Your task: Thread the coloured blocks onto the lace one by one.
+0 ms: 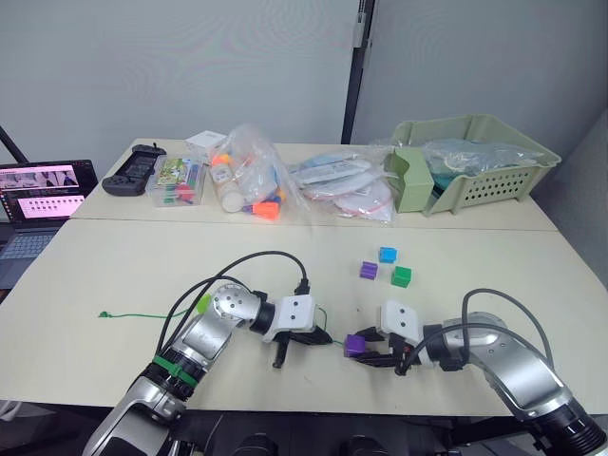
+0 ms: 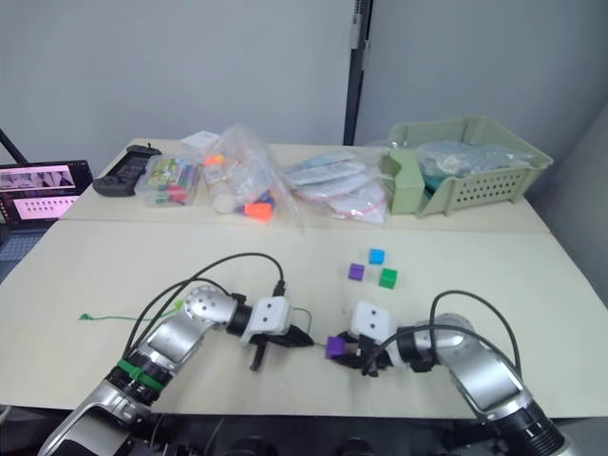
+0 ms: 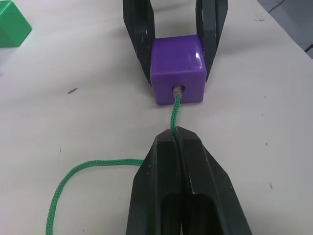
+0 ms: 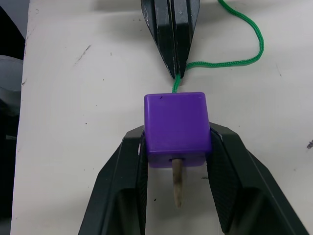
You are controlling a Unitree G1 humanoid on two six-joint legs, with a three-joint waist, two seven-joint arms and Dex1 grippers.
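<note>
The purple block (image 4: 176,128) sits clamped between the right gripper (image 4: 177,161)'s two fingers, squeezed on its side faces, and the lace (image 3: 173,111) runs straight into its hole — the pale stiff tip (image 4: 177,185) already pokes out the far face, between those fingers. Directly opposite, the left gripper (image 3: 178,142) has its fingers pressed together on the green cord just short of the block, with the slack looping away behind it across the table (image 1: 114,275). So this is a later threading in hand, tip through but block not yet slid along. My read: next the tip needs catching on the exit side and drawing through, which means one gripper must let go and re-grasp; the risk is the tip slipping back out. Beyond the right gripper wait another purple block (image 1: 369,270), a blue block (image 1: 387,255) and a green block (image 1: 402,275). No legible writing or brand anywhere.
</note>
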